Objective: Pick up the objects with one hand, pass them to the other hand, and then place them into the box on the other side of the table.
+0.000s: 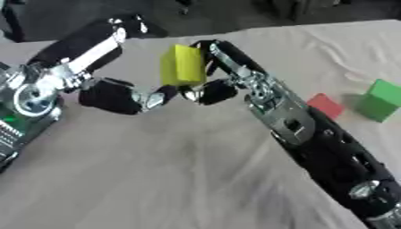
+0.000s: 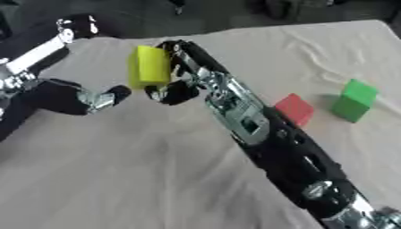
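Note:
A yellow block (image 1: 181, 65) hangs upright above the far middle of the table. My right hand (image 1: 222, 62) is shut on it, with fingers along its right side and the thumb (image 1: 210, 92) curled under its lower edge. My left hand (image 1: 117, 96) comes in from the left at the block's height. Its thumb stretches out to the block's bottom left corner and its fingers are open; in the right eye view the left thumb tip sits just short of the block. A red block (image 2: 294, 108) and a green block (image 2: 354, 100) lie on the cloth at the right.
A wrinkled beige cloth (image 1: 172, 170) covers the table. My right forearm (image 1: 313, 138) crosses the table diagonally from the lower right. Dark furniture stands beyond the far edge (image 1: 235, 13). No box shows in either view.

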`<control>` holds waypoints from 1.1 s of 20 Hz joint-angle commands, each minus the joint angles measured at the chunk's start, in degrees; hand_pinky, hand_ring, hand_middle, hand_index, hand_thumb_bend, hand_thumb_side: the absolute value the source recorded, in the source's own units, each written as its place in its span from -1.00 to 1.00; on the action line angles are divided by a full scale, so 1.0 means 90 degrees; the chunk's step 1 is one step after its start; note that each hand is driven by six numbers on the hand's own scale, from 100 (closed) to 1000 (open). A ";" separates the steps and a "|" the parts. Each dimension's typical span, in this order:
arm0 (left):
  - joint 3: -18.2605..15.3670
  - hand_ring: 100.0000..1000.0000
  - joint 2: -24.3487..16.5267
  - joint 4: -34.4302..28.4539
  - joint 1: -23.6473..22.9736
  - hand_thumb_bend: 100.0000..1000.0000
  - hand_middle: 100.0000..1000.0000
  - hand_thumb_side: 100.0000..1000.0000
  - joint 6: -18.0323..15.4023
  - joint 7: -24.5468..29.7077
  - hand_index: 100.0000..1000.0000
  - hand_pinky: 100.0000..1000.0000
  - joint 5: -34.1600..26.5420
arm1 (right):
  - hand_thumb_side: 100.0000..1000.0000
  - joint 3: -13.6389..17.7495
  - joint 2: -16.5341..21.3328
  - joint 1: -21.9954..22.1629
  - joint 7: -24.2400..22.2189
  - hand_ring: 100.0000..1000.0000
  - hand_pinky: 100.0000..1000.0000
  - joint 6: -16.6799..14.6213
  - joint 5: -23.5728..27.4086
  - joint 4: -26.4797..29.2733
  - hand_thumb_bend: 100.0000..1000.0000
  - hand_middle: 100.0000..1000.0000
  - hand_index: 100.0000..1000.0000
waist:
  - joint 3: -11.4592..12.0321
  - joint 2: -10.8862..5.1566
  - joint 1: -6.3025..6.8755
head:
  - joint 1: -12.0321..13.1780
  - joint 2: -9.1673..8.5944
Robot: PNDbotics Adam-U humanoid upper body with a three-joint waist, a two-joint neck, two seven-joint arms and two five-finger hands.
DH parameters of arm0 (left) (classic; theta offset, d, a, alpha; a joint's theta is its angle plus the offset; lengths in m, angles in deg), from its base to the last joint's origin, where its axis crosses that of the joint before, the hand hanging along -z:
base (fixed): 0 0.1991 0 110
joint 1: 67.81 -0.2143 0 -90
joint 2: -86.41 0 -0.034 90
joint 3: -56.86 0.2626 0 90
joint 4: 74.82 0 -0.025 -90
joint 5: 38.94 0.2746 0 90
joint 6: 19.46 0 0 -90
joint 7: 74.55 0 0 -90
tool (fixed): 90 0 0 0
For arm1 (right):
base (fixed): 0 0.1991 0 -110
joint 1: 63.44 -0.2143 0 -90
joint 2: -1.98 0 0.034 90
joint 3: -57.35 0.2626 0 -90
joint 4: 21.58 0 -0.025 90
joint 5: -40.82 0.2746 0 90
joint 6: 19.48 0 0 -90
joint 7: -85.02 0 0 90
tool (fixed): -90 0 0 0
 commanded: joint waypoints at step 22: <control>-0.0026 0.98 0.0273 0.0527 -0.0017 -0.49 0.72 -0.72 -0.0134 -0.0785 0.73 0.86 0.0082 | -1.00 -0.0010 -0.0020 -0.0120 -0.0195 0.19 0.09 -0.0074 0.0050 0.0295 -1.00 -0.04 0.05 | 0.0010 -0.0079 -0.0063 | 0.0034 -0.0043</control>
